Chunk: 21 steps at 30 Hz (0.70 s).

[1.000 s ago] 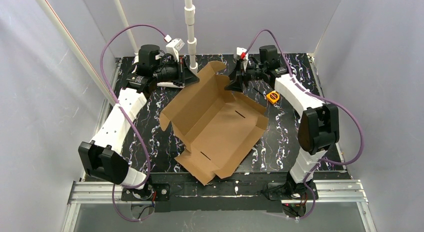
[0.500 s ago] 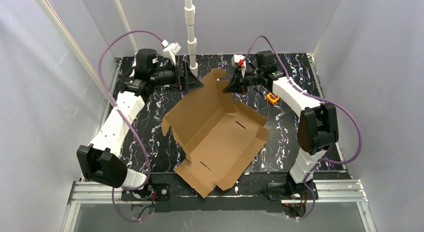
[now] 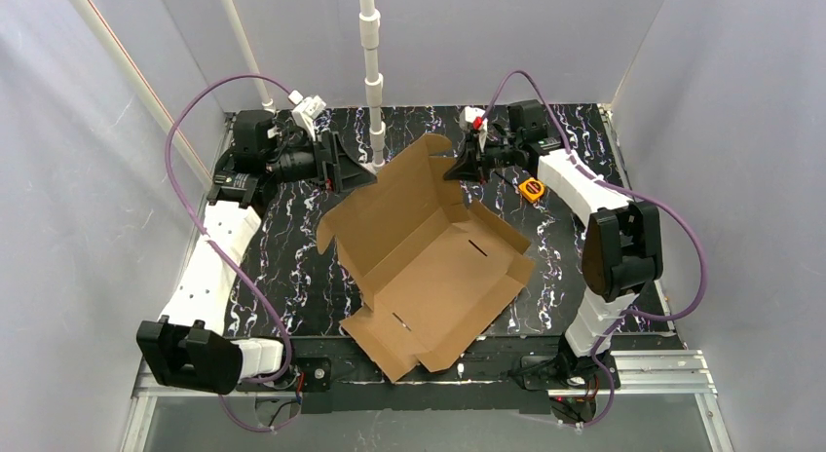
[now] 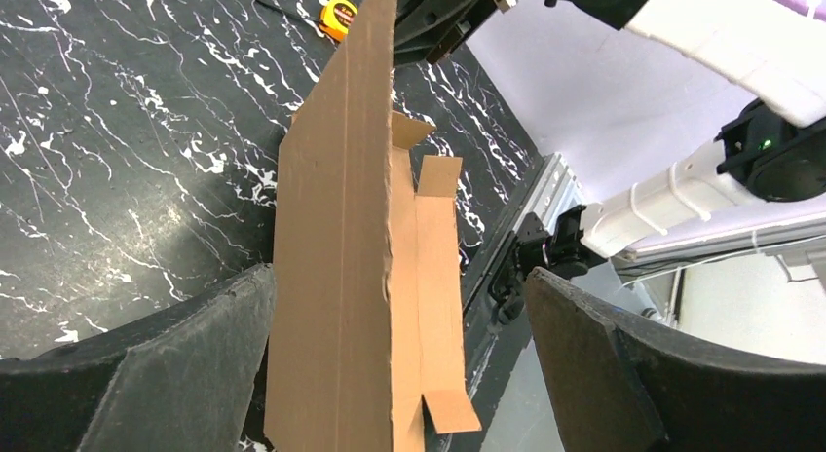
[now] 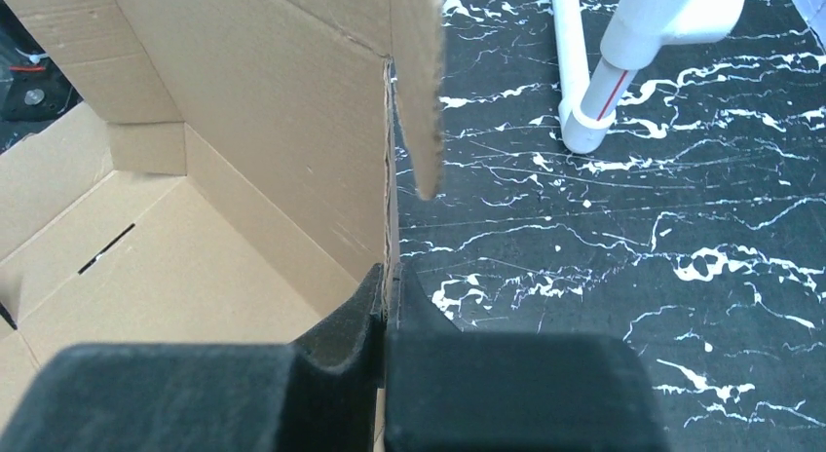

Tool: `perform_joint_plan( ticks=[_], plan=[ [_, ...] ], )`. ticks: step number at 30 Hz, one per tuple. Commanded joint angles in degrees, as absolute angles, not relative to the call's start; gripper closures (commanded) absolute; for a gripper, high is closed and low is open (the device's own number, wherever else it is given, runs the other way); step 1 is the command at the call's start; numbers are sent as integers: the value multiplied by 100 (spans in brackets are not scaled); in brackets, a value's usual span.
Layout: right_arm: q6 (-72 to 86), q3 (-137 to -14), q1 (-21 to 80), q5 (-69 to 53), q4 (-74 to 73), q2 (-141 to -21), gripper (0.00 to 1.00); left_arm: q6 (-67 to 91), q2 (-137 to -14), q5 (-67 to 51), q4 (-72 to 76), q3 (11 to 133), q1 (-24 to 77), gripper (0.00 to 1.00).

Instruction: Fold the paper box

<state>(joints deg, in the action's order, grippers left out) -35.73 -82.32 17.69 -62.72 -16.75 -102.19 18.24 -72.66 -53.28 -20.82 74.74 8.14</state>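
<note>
The paper box point(image 3: 429, 262) is a brown cardboard blank lying partly folded mid-table, its long walls half raised. My right gripper point(image 3: 462, 169) is shut on the far right wall's upper edge; in the right wrist view its fingertips point(image 5: 388, 288) pinch the thin cardboard edge of the box point(image 5: 244, 131). My left gripper point(image 3: 356, 171) stands open just left of the far flap. In the left wrist view its wide-apart fingers point(image 4: 146, 374) flank an upright panel of the box point(image 4: 331, 277), and the left one sits close beside it.
An orange tape measure point(image 3: 531, 189) lies at the far right, seen also as the tape measure point(image 4: 338, 17) beyond the panel. A white pipe point(image 3: 371, 72) rises at the back middle, its foot the white pipe point(image 5: 604, 82) on the black marbled table point(image 3: 292, 267).
My left gripper has opened, let go of the far flap and drawn back to the left. My right gripper has shut on the box wall. The box has shifted slightly to the right.
</note>
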Motion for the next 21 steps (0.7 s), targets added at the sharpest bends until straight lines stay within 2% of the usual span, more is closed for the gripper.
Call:
perform_joint_plan(
  ticks=[1, 7, 10, 14, 21],
  plan=[
    [-3305, -8394, 1566, -6427, -1521, -10019, 99, 929, -7093, -5005, -2766, 7636, 1158, 4],
    [-3252, -8385, 1380, -6432, -1503, -9967, 99, 543, -7277, -4580, -3096, 7811, 1511, 17],
    [-3199, -8368, 1330, -6419, -1454, -9971, 99, 426, -7345, -4380, -3195, 7907, 1624, 26],
    [-3141, -8358, 1318, -6431, -1403, -9977, 99, 175, -7521, -3899, -3572, 8098, 1741, 45],
    [-3026, -8310, 1318, -6394, -1282, -9984, 99, 26, -7700, -3575, -3771, 8251, 1881, 55]
  ],
)
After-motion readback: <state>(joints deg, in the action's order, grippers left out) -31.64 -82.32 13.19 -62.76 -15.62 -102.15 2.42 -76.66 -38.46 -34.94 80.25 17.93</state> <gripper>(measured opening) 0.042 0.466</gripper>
